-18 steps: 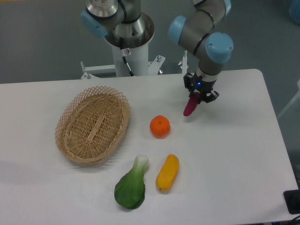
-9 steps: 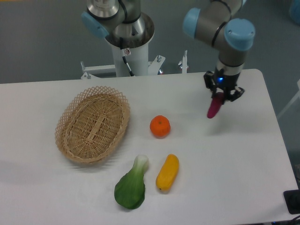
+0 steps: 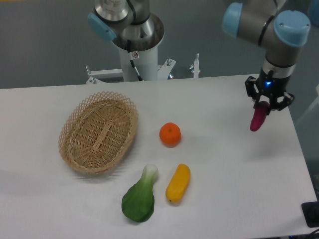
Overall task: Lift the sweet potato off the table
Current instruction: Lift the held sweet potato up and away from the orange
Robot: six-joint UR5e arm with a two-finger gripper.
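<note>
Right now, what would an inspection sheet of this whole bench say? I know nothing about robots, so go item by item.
Surface: white table, flat, rounded corners, no spills seen.
Job's things: sweet potato, magenta, hanging nose-down from the hand near the table's right edge; its tip is clear of the table.
Clutter: wicker basket at left, nothing in it; orange mid-table; yellow vegetable and green leafy vegetable side by side near the front.
Hand: hand shut on the sweet potato's upper end.
Cables: one dark cable on the white pedestal.
Surroundings: grey floor behind; dark object at lower right, too cropped to name.
</note>
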